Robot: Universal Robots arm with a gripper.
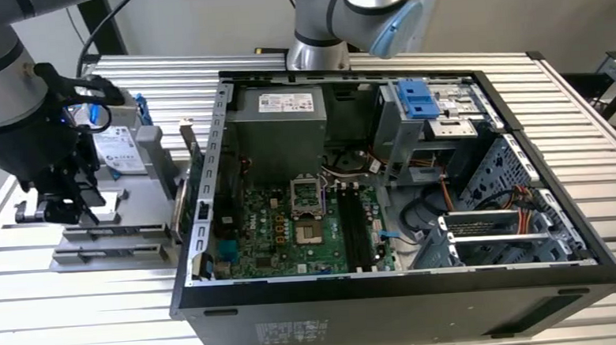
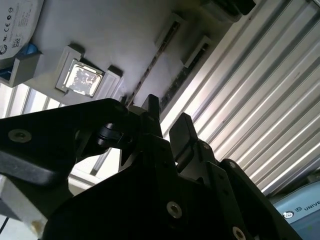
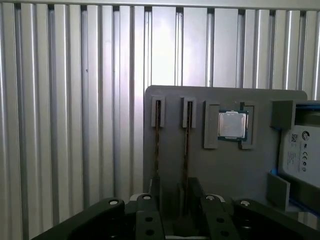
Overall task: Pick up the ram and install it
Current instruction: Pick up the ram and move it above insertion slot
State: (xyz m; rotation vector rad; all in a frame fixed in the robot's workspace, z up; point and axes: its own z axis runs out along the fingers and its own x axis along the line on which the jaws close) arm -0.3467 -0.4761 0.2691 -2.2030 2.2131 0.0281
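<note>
The end effector (image 1: 62, 207) hangs over a grey tray (image 3: 225, 175) on the ribbed table (image 3: 75, 125), well apart from the open computer case (image 1: 399, 294). In both wrist views its fingers (image 2: 152, 107) stand apart with a plain gap between them and nothing in it, so it is open and empty. The ram is in the tray just ahead of and below the fingertips: two sticks stand on edge in parallel slots, the inner ram stick (image 3: 187, 145) (image 2: 147, 70) nearer the processor chip (image 3: 232, 125), the outer ram stick (image 3: 157, 135) (image 2: 180, 80) just beside it. I cannot tell which of the two the gap lines up with. To do the pick well, I would judge that the gap should sit squarely over one stick, fingers along its flat faces near mid-length, before any descent. The neighbouring stick is close, so an off-centre finger could land on it. Closing low enough to grip board, not only the top edge, and lifting straight out of the slot should keep it from jamming
</note>
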